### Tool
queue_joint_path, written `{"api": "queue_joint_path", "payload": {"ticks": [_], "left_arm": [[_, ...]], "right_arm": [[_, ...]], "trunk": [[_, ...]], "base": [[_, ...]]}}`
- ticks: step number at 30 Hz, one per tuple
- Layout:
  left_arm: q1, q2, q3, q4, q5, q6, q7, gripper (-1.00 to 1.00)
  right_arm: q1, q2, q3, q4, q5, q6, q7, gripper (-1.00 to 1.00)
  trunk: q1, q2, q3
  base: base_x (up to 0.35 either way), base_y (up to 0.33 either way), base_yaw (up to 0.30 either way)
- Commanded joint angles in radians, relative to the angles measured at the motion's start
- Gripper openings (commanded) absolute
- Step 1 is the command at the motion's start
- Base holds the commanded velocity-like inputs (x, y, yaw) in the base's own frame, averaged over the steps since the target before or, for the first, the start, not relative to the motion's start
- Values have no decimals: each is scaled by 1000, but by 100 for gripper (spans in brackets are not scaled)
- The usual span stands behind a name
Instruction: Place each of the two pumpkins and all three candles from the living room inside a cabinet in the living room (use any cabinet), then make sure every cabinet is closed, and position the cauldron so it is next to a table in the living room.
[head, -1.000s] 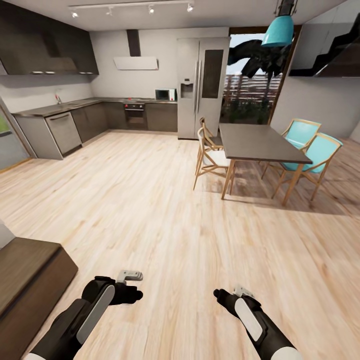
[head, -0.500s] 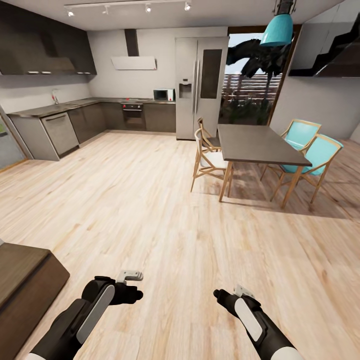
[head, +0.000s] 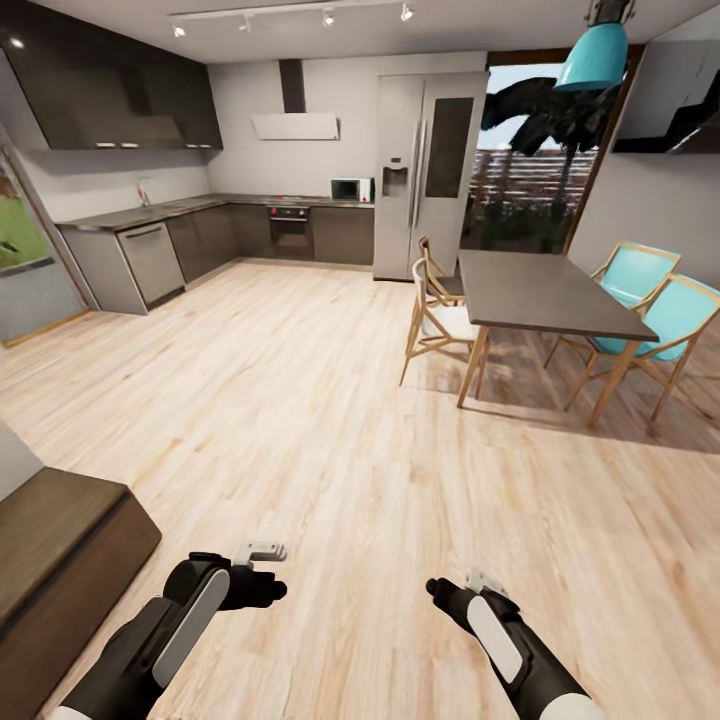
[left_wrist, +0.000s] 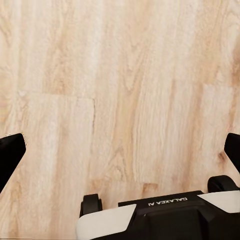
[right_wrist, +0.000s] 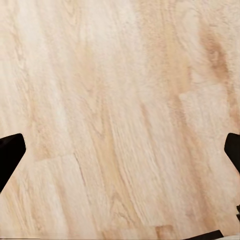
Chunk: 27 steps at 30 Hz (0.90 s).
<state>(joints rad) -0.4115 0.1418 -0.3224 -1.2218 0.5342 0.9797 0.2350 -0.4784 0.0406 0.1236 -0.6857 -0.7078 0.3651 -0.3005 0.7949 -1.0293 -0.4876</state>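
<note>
The wooden floor (head: 330, 440) spans the open room, running from the robot to the kitchen counter (head: 150, 215) along the far left wall and the refrigerator (head: 425, 175) at the far wall. The dining table (head: 540, 290) stands at the right; its tabletop carries nothing, and pale wooden chairs (head: 435, 320) sit along its near-left edge with turquoise chairs (head: 655, 315) along its far-right edge. A low dark-brown wood-grain unit (head: 60, 540) occupies the lower left corner of the head view, just beside the left arm; it may be the cabinet named in the task, but its front faces away from the camera, so whether it is closed cannot be told. Both arms hang low over the floor. The left end effector (left_wrist: 120, 150) is spread wide with nothing between its fingers, as the left wrist view confirms with bare floorboards between the two fingertips (left_wrist: 11, 152). The right end effector (right_wrist: 120, 155) is likewise spread and empty, with plain floor between its fingertips (right_wrist: 10, 152). Judged progress: no pumpkin, candle or cauldron is visible, and neither end effector carries one, so no step can be confirmed as completed. The robot appears to be in transit. All five small items remain to be located or verified inside a cabinet, the cabinets checked as closed, and the cauldron set next to a living-room table.
</note>
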Motion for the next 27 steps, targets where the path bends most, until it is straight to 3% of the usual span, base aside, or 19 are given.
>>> {"api": "queue_joint_path", "payload": {"ticks": [1,9,20,27], "left_arm": [[-1,1,-3,-1,10,2,10,100],[-1,1,-3,-1,6,2,10,100],[-1,1,-2,-1,3,1,10,100],[-1,1,-2,-1,8,1,10,100]], "right_arm": [[0,0,4,-3,-9,2,-9,100],[0,2,7,-4,-5,-1,-10,100],[0,3,7,-5,52,-2,-11,100],[0,4,7,-5,67,-3,-11,100]], "trunk": [[0,-1,-1],[0,-1,-2],[0,-1,-8],[0,-1,-12]], "base": [[0,0,289],[2,-3,290],[118,-214,289],[28,-43,284]]}}
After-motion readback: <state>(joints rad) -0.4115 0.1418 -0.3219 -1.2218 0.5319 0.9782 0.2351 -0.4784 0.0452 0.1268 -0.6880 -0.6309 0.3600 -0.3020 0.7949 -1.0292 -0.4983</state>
